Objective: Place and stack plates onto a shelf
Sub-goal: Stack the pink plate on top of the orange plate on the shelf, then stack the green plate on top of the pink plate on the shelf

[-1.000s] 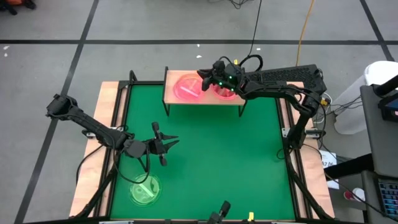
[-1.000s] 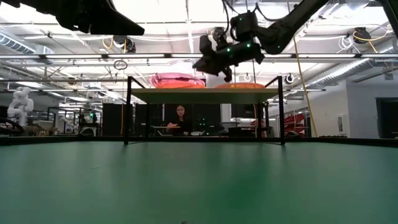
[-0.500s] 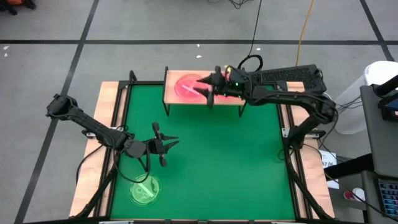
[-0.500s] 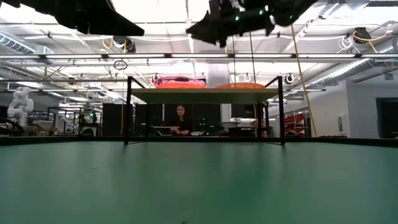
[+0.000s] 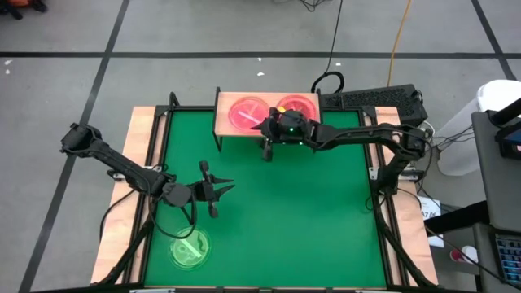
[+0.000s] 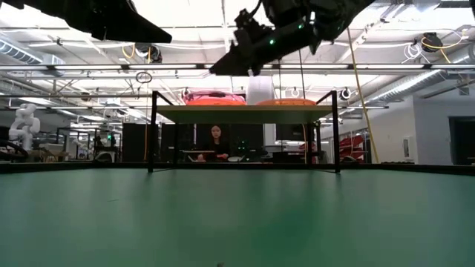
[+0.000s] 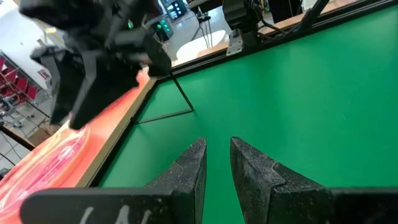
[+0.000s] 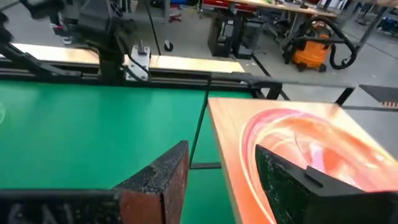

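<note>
The light-wood shelf (image 5: pixel 225 126) stands at the mat's far edge on black legs. It carries a pink plate stack (image 5: pixel 244 112) on its left and a pink-orange plate stack (image 5: pixel 299 105) on its right, both resting flat; they also show in the low view as the pink stack (image 6: pixel 214 96) and the orange stack (image 6: pixel 286 102). A green plate (image 5: pixel 190 247) lies flat on the mat near its left near corner. My right gripper (image 5: pixel 264 140) hangs open and empty just off the shelf's near edge, with the pink plate (image 8: pixel 311 149) beside it. My left gripper (image 5: pixel 224 189) hovers over the mat's left half, slightly open and empty.
The green mat (image 5: pixel 326 212) is bare across its middle and right. The shelf's black legs (image 6: pixel 152 133) stand at the far edge. Black frame rails (image 5: pixel 389 236) run along the table's sides. A person (image 6: pixel 215 142) sits far behind the table.
My right gripper has left its place over the shelf between the two stacks. It rose first, then came toward the table's near edge and a little left, and now hangs just off the shelf's near edge. The plates have stayed where they were.
</note>
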Available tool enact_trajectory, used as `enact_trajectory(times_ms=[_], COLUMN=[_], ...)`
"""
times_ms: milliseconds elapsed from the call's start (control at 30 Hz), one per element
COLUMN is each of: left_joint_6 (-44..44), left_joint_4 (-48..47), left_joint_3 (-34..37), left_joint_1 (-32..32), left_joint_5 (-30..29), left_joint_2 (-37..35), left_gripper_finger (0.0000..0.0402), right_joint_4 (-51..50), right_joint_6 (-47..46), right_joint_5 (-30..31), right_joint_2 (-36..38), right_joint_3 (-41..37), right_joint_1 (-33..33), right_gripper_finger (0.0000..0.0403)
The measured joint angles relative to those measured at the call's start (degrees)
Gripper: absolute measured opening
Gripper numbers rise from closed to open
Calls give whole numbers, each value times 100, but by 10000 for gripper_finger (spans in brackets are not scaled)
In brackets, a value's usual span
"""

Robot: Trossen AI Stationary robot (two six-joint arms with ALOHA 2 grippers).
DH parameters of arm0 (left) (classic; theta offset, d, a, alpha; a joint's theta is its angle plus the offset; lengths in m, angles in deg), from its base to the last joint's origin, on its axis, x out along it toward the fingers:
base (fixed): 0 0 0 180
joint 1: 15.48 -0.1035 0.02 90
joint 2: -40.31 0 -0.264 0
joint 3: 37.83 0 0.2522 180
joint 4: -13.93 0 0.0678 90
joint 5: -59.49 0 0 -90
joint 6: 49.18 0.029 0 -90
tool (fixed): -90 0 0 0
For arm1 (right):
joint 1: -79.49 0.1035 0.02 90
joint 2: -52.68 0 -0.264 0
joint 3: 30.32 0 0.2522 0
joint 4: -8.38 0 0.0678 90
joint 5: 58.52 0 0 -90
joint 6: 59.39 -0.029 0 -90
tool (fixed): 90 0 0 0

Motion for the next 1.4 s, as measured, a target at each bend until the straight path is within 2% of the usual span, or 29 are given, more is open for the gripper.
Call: enact_trajectory(times_ms=[167,300,367,567,700,800,933,1000,1100,1267,1400], left_joint_6=[0,9,9,4,-76,-306,-542,-709,-1324,-2817,-3555], left_joint_4=[-4,-50,-58,-83,-96,-217,-551,-1029,-2284,-4475,-5870], left_joint_3=[0,0,0,0,0,0,0,-74,-498,-1842,-3050], left_joint_1=[0,0,0,0,2,11,222,437,813,1500,2002], left_joint_5=[3,4,4,4,23,311,821,852,859,958,1505], left_joint_2=[0,0,0,0,0,0,0,0,2,468,1375], left_gripper_finger=[79,79,79,79,79,79,79,79,79,79,79], right_joint_4=[210,344,378,734,718,613,129,-240,-780,-1118,-989], right_joint_6=[-58,-110,-210,-359,-355,-359,-32,187,314,406,409], right_joint_5=[473,997,1067,1021,369,-85,-163,-161,-31,668,1027], right_joint_2=[-395,-489,-492,-490,-433,-242,263,571,1060,1783,2314], right_joint_3=[0,0,0,0,0,-2,0,0,0,-287,-741], right_joint_1=[-86,-196,-242,-249,-101,102,467,663,953,1398,1662], right_gripper_finger=[169,169,169,169,169,169,169,169,169,169,169])
